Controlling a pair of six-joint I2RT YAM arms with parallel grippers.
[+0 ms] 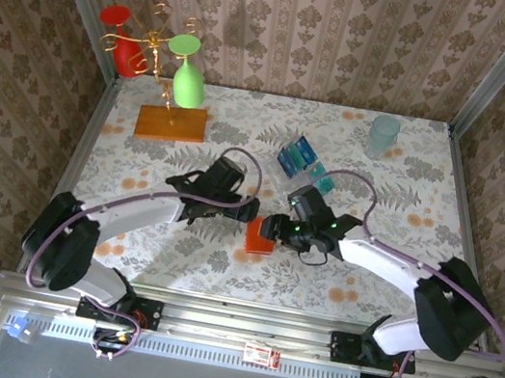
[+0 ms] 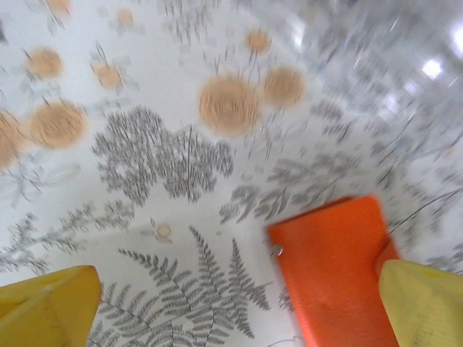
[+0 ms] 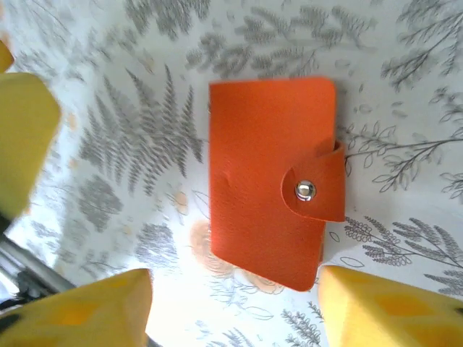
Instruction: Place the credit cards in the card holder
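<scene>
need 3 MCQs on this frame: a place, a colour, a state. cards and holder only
1. Where are the credit cards? A mid-table, apart from the card holder; B inside it; C stacked on top of it.
2. Holder's colour? A green; B orange-red; C grey.
3. Holder's state? A open flat; B half open; C closed, strap snapped.
1 A: blue cards sit beyond the holder. 2 B: its cover is orange-red. 3 C: the snap is fastened.
</scene>
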